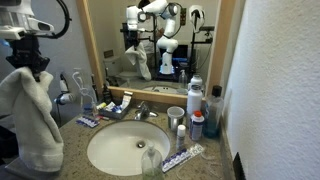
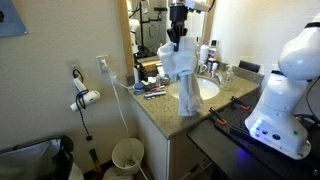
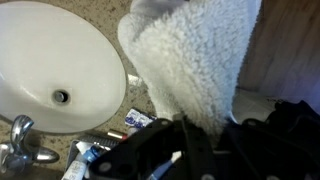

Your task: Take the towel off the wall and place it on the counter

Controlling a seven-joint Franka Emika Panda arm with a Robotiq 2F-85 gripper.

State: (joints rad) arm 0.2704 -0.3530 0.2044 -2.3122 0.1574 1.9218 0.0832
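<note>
Step 1 of 2 is done. The towel (image 2: 183,75) is off the wall (image 1: 280,80) and hangs from the claw (image 2: 178,40), which is clamped on its top. It hangs above the counter (image 2: 150,102), by the sink (image 1: 110,150). Laying it down is still to do.

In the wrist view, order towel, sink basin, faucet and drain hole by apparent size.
1. towel and sink basin: about alike, and the towel is nearer the camera, so unranked.
2. faucet
3. drain hole
</note>
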